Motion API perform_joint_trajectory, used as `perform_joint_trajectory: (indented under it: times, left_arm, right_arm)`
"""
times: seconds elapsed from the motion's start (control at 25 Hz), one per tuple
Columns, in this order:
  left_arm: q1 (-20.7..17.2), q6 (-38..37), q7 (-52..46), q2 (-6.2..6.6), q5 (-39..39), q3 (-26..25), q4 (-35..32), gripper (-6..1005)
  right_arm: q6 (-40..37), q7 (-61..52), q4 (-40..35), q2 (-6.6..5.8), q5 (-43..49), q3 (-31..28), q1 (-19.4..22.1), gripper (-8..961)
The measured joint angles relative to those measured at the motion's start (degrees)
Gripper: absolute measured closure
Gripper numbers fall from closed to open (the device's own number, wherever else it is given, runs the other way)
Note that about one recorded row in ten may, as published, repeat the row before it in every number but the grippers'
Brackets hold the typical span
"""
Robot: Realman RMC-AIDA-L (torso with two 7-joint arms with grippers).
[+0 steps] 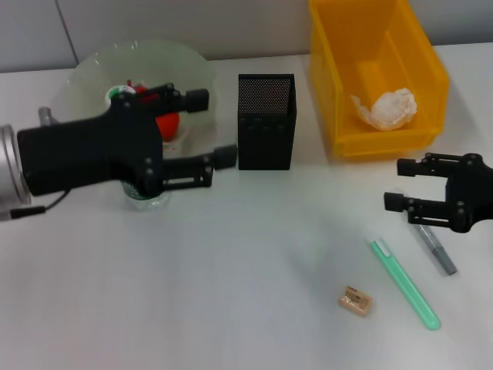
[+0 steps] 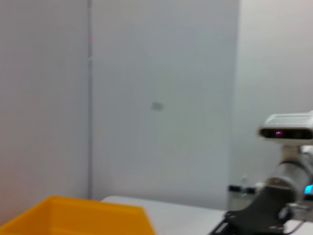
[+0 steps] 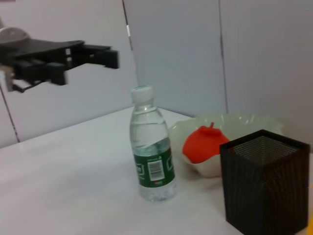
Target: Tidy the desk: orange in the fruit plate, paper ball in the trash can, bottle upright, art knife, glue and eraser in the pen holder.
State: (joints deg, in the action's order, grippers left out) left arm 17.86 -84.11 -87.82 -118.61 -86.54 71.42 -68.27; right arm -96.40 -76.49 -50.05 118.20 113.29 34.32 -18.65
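**R arm next: art knife sits right under its claw**

Orange (image 1: 168,123) is in the fruit plate (image 1: 92,69), paper ball (image 1: 385,108) in the yellow trash can (image 1: 339,69), bottle (image 3: 150,156) upright near-left of the pen holder (image 1: 266,122). I see the left gripper (image 1: 208,127) hovering above the bottle, fingers spread, holding nothing. Right gripper (image 1: 399,183) is open too, empty, on the right. Art knife (image 1: 437,248) lies just near of it, partly hidden under the claw, long axis running far-to-near w/ slight rightward slant; slim grey stick. Green glue (image 1: 404,284) lies left of the knife, eraser (image 1: 354,301) further left & nearer. R arm is closest to all three; I judge knife first
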Motion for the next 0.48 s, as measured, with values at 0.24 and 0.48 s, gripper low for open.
perform_joint_trajectory:
  times: [0.24, 0.48]
  left_arm:
    - [0.4, -4.0, 7.8, -0.04, 3.7, 0.8, 8.3, 172]
    - [1.8, -3.7, 11.4, -0.04, 3.5, 3.6, 13.3, 172]
  right_arm:
    - [0.1, -1.8, -0.9, -0.82, 0.0, -0.6, 0.4, 285]
    - [0.6, -6.4, -3.7, -1.27, 1.4, -0.7, 0.3, 285]
